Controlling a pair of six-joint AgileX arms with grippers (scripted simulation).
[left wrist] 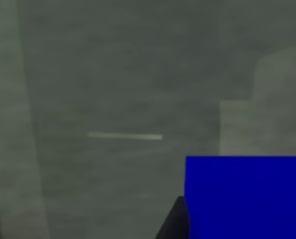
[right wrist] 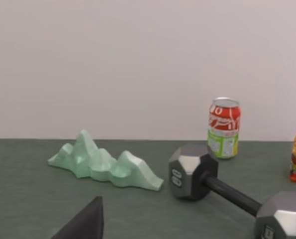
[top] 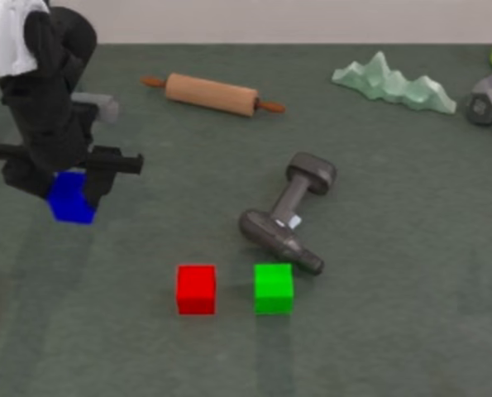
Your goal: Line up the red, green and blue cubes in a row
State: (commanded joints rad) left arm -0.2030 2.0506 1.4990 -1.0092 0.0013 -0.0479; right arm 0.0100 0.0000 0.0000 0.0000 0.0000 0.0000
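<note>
The blue cube [top: 70, 198] is at the table's left, gripped from above by my left gripper [top: 72, 186], which is shut on it. In the left wrist view the blue cube [left wrist: 247, 196] fills the corner with one dark finger [left wrist: 176, 221] pressed against its side. The red cube [top: 196, 289] and the green cube [top: 274, 288] sit side by side near the front middle, a small gap between them. My right arm is outside the top view. Its wrist view shows one dark fingertip [right wrist: 85, 224] far off to one side over bare table, holding nothing.
A grey drill [top: 287, 217] lies just behind the green cube, nearly touching it. A rolling pin [top: 211, 93] lies at the back, a pale green ridged model [top: 392, 83] at the back right. A dumbbell [top: 487, 99] and a can [right wrist: 224, 127] are at the far right.
</note>
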